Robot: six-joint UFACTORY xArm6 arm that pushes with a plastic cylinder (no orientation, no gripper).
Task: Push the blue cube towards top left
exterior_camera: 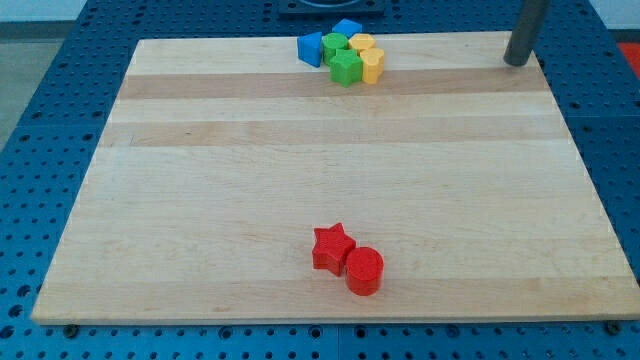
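Two blue blocks are sitting in the cluster at the view's top centre, and the one I am taking for the blue cube (347, 28) is lying at the cluster's back, touching the green blocks (341, 57) and the yellow blocks (367, 56); the other blue block (311, 48) is resting on the cluster's left. I am carrying no pincer at all, so nothing is opening or closing: I am working with a bare rod. My tip (516, 62) is resting near the tabletop's (300, 180) top right corner, well apart from the cube, which is lying toward the view's left of it and slightly higher. That is the side I am judging useful, since pushing toward top left is calling for contact on the cube's right, lower face. A red star (332, 246) and red cylinder (364, 270) are sitting together near the bottom, well clear.
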